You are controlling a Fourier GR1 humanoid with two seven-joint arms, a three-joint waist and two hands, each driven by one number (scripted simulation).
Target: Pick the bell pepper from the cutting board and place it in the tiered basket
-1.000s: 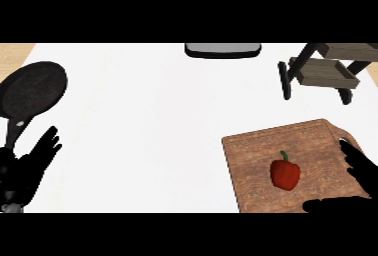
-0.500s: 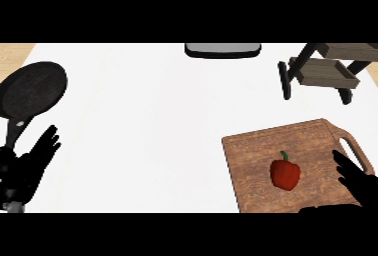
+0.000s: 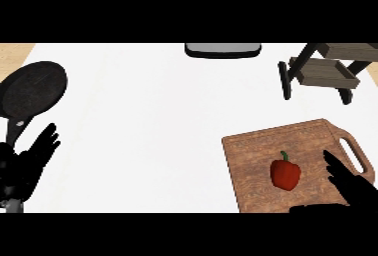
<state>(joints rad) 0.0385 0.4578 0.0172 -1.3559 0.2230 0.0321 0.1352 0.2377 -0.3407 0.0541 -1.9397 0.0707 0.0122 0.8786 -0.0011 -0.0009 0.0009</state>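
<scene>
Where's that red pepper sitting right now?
In the head view, the bell pepper lies at the lower right, on the wooden cutting board. The robot's open right hand is just to its right, not touching it.

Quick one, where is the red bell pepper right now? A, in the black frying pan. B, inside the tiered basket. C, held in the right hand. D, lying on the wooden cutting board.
D: the bell pepper lies on the cutting board, with the right hand open just beside it and not holding it; the tiered basket stands apart at the far right.
</scene>
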